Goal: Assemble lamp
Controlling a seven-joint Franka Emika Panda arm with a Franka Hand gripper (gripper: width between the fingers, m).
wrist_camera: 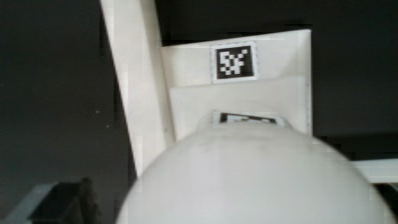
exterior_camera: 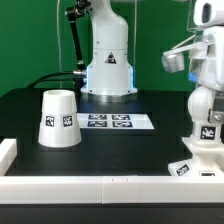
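**Gripper low over the bulb, fingers open**

Gripper (exterior_camera: pixel 203 84) hangs at the exterior view's right edge, in the upper half of the frame, directly above the bulb (exterior_camera: pixel 205 104). Its fingers reach down to the bulb's round head. They are not clamped on it, only standing around it.

The bulb stands upright on the base (exterior_camera: pixel 196 160) in the lower right of the frame, and square tags show on the front of this stack. In the wrist view the bulb's head (wrist_camera: pixel 240 180) is a blurred white dome close to the camera. The base (wrist_camera: pixel 240 85) lies beyond it, showing two tags, and a white rail (wrist_camera: pixel 128 80) runs just beside it.

The shade (exterior_camera: pixel 58 118) stands at the exterior view's left of centre, narrow end up, with a tag facing the camera. It is well apart from the base.

Between shade and base, at mid-frame, the marker board (exterior_camera: pixel 108 122) lies flat on the black table (exterior_camera: pixel 130 145). Just behind the board, at top centre, rises the white pedestal (exterior_camera: pixel 108 65). In this view the rail (exterior_camera: pixel 100 185) runs along the bottom of the frame, with a short piece at the lower left.
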